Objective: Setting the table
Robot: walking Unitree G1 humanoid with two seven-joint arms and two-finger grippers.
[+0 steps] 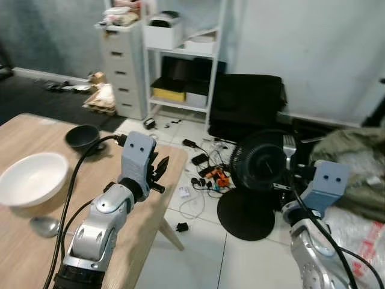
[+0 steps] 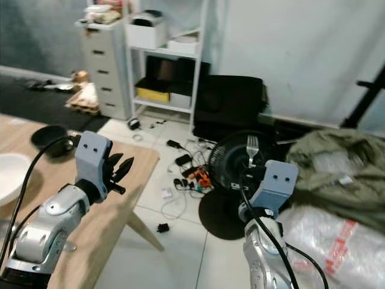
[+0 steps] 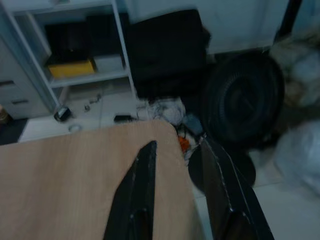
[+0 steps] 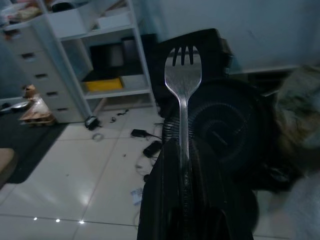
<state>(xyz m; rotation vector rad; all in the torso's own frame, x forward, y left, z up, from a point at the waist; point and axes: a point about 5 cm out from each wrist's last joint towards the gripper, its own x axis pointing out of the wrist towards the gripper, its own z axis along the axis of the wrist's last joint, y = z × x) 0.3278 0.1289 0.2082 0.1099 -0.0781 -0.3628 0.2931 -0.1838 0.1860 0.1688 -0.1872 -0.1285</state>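
Note:
A wooden table (image 1: 36, 253) fills the left side. On it sit a white bowl (image 1: 30, 177), a small black bowl (image 1: 82, 136) behind it, and a metal spoon (image 1: 45, 226) in front of the white bowl. My left gripper (image 1: 159, 170) hovers open above the table's right corner (image 3: 160, 130), with nothing between its fingers. My right gripper (image 4: 184, 147) is off to the right of the table, over the floor, shut on the handle of a metal fork (image 4: 183, 80). The fork (image 2: 252, 146) stands upright with its tines up.
A black floor fan (image 1: 261, 162) and a tangle of cables (image 1: 204, 171) lie on the white tiles beside the table. Behind stand a white shelf rack (image 1: 180, 54), a drawer unit (image 1: 123, 66) and a black bag (image 1: 246, 99). An olive cloth (image 2: 337, 162) and plastic bags (image 2: 337, 241) lie at right.

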